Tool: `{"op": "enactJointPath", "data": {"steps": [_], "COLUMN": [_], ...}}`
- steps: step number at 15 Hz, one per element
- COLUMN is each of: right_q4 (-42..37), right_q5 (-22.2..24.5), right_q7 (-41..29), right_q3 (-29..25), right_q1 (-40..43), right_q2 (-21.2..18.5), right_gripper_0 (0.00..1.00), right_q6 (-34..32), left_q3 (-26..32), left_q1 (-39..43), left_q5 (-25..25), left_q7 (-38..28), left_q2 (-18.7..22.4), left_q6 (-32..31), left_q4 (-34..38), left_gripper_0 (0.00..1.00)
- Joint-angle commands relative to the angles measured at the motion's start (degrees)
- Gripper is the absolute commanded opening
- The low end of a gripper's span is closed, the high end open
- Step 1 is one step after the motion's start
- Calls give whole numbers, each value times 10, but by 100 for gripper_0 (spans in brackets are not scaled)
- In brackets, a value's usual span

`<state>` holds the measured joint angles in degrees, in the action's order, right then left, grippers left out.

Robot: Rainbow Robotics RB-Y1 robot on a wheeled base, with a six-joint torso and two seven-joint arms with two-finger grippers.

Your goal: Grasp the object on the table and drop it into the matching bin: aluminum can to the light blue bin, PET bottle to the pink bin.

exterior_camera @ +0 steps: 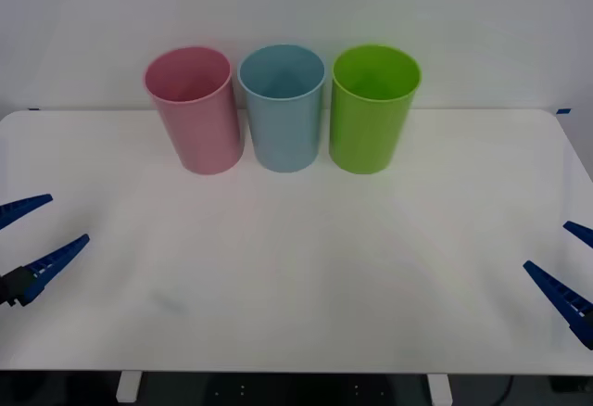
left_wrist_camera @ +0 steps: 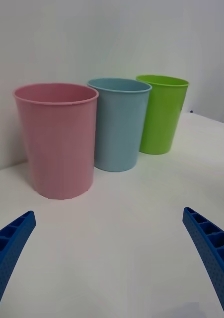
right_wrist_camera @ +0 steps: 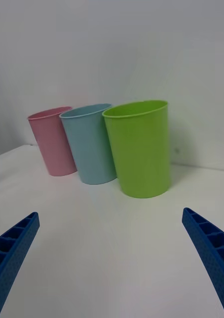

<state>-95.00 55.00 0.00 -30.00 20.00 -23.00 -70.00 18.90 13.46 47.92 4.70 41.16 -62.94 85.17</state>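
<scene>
Both end effectors, left (exterior_camera: 30, 234) and right (exterior_camera: 573, 267), wait spread apart at the frame's lower edges; no bottle on the worktop (exterior_camera: 296, 285), so grasping awaits an object; 3 bins upper centre

You are looking at nothing that can be read: no text, label, brand, number or sign is showing on anything in these views.
</scene>
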Motion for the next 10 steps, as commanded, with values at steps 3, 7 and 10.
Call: {"op": "enactJointPath", "data": {"steps": [3,7,10], "right_q4": [0,0,0], "right_q5": [0,0,0], "right_q7": [0,0,0], "right_q3": [0,0,0], "right_q1": [0,0,0], "right_q2": [0,0,0], "right_gripper_0": [100,100,100], "right_q6": [0,0,0], "left_q3": [33,44,40], "left_q1": [39,57,57], "left_q5": [0,-3,-3], "left_q7": [15,24,18], "left_q2": [0,0,0], "left_q6": [-61,-81,-75], "left_q4": [0,0,-1], "left_gripper_0": [100,100,100]}}
